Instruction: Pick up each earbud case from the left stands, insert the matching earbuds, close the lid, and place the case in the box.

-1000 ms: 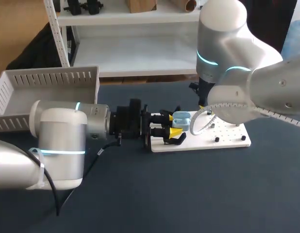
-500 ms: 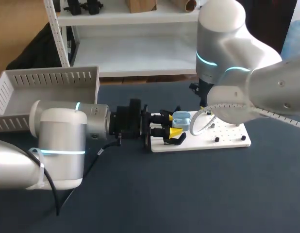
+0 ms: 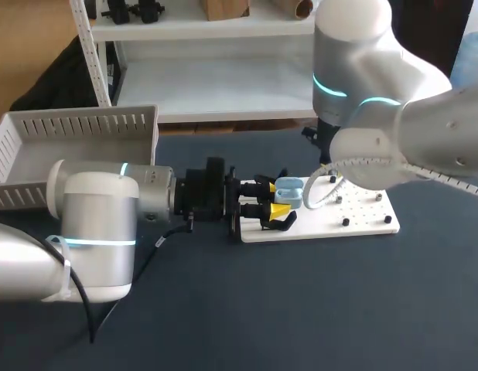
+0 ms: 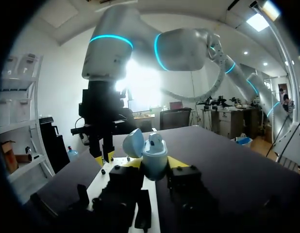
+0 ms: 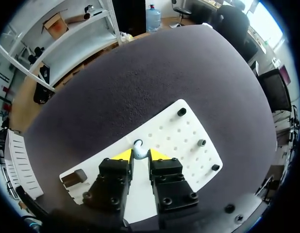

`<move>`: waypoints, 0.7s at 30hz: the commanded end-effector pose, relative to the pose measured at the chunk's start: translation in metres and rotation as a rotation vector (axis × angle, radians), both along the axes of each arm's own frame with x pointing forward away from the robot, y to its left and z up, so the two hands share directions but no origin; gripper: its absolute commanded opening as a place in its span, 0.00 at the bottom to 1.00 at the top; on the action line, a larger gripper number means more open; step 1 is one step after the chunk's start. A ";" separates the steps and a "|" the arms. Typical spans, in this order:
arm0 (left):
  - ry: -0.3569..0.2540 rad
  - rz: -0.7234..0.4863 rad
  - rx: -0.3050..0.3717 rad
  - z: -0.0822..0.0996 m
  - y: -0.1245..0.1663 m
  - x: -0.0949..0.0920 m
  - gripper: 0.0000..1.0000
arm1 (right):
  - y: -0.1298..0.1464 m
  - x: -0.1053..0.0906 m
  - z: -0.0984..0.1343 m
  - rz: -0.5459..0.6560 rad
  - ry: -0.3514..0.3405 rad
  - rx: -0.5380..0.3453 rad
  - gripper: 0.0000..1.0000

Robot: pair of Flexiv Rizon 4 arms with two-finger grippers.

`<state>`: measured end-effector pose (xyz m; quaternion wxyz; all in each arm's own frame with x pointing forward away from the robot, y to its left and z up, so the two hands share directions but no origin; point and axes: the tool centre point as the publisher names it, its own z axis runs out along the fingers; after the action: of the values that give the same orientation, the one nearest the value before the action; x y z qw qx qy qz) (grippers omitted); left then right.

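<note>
Cloth, dark and plain, covered the table (image 3: 324,309). From where I stood, the left arm (image 3: 92,224) lay low across it, coming in from the side and reaching level toward the middle. The right arm (image 3: 378,93) came down steeply from above over the far part of the table. A white slotted box (image 3: 76,127) sat at the far left corner, well apart from both grippers.

Near the middle lay a white pegboard (image 3: 363,220), flat on the cloth. The left gripper (image 4: 155,165) was over the board's near end, its fingers clamped from two sides on the pale blue earbud case (image 4: 155,156). The case stood upright between the yellow tips, with its lid swung open and tilted back. The right gripper (image 5: 139,154) hung just above the pegboard, pointing down, close beside the case. Its tips were drawn in on a small rounded piece, which looked like an earbud (image 5: 138,147), though it was too small to tell for certain.

Three black pegs (image 5: 202,142) stood along the board's far edge, and a small dark block (image 5: 72,178) sat near its opposite end.
</note>
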<state>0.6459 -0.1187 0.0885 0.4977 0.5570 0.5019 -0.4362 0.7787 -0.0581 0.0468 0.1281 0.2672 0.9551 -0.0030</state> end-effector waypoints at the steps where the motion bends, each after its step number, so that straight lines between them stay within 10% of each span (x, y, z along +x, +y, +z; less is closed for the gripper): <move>1: -0.003 0.003 -0.004 -0.001 0.000 0.000 0.00 | -0.012 -0.011 0.020 -0.002 -0.007 0.029 0.00; 21: -0.003 0.003 -0.004 -0.001 0.000 0.000 0.00 | -0.043 -0.090 0.160 0.164 0.052 0.148 0.00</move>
<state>0.6459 -0.1187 0.0885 0.4977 0.5570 0.5019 -0.4362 0.7140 -0.0931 0.1669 0.0806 0.2062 0.9736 0.0552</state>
